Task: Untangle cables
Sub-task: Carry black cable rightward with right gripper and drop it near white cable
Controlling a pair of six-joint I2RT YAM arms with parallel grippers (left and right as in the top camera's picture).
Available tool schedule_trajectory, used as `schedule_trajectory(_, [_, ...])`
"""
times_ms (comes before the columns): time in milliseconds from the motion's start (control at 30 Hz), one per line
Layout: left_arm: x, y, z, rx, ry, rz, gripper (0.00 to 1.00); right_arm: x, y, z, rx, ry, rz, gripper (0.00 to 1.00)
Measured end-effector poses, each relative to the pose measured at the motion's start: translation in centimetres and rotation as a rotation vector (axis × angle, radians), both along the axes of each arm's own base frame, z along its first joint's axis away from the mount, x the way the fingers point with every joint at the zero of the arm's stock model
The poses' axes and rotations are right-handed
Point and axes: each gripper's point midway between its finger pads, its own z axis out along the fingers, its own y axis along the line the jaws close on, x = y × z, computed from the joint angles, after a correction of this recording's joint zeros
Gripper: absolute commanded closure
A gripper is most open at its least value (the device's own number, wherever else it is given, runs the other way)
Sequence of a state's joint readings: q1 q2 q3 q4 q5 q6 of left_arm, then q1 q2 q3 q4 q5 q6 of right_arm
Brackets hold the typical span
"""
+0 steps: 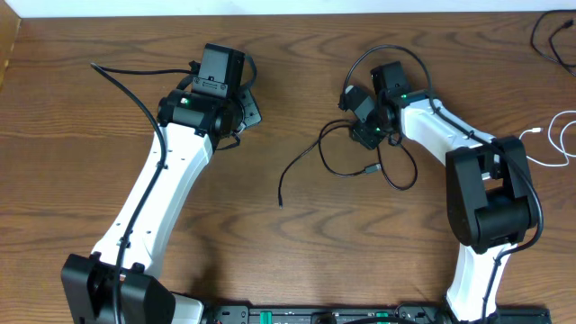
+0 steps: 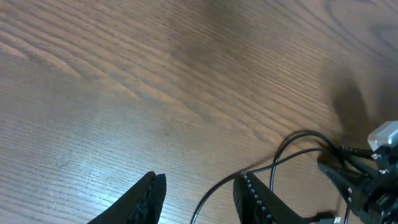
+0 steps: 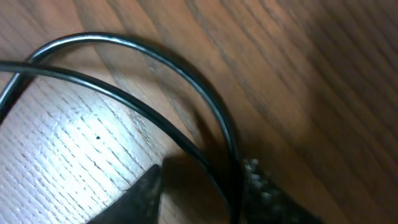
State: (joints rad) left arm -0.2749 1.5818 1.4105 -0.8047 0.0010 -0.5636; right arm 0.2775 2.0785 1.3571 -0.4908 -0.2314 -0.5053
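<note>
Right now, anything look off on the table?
Only the tangle itself: black cables loop over each other under the right end effector, one end trailing toward the table's centre. A white cable lies apart at the overhead view's right edge. No damage visible.

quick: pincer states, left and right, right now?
Left pincer: open, holding nothing.
Right pincer: open, black cables running between its fingers, not clamped.

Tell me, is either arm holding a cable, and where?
The left fingers hold nothing. The right fingers straddle the black cable mid-loop; whether they grip cannot be told.
</note>
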Motion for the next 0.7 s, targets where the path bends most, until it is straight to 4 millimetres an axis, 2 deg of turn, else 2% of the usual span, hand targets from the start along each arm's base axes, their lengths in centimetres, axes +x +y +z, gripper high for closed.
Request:
schedule_trajectory(100, [0.0,0.0,0.0,0.000,0.001,0.000,0.58,0.1,0.0,-0.1,0.004,-0.008,-0.004,0.72])
schedule_trajectory(133, [0.0,0.0,0.0,0.000,0.001,0.000,0.52,0.1,0.0,-0.1,0.006,-0.011,-0.004,0.78])
schedule_trajectory(200, [0.0,0.0,0.0,0.001,0.001,-0.002,0.51,0.1,0.0,-0.1,0.012,-0.020,-0.015,0.95])
schedule_trajectory(233, [0.0,0.0,0.0,0.001,0.001,-0.002,0.51,0.2,0.0,-0.1,0.015,-0.026,-0.026,0.99])
schedule_trajectory(333, [-0.1,0.0,0.0,0.002,0.003,-0.002,0.42,0.4,-0.1,-0.1,0.024,-0.036,-0.072,0.99])
schedule_trajectory(367, [-0.2,0.0,-0.1,0.004,0.007,-0.004,0.36,0.5,-0.2,-0.1,0.024,-0.035,-0.087,0.99])
schedule_trajectory(433, [-0.4,0.1,-0.3,0.011,0.020,-0.008,0.29,0.6,-0.3,0.0,0.027,-0.027,-0.132,0.99])
schedule_trajectory(533, [-0.5,0.2,-0.3,0.010,0.024,-0.005,0.02,0.5,-0.6,0.2,0.027,-0.014,-0.188,0.99])
schedule_trajectory(600, [-0.5,0.2,-0.3,0.011,0.024,-0.007,0.02,0.4,-1.3,0.7,0.024,-0.002,-0.250,0.99])
schedule_trajectory(633, [-0.5,0.2,-0.3,0.013,0.024,-0.010,0.02,0.7,-1.8,1.9,0.036,-0.014,-0.290,0.99])
schedule_trajectory(700, [-0.5,0.2,-0.3,0.013,0.024,-0.010,0.02,1.6,-3.4,7.0,0.095,-0.088,-0.394,0.99])
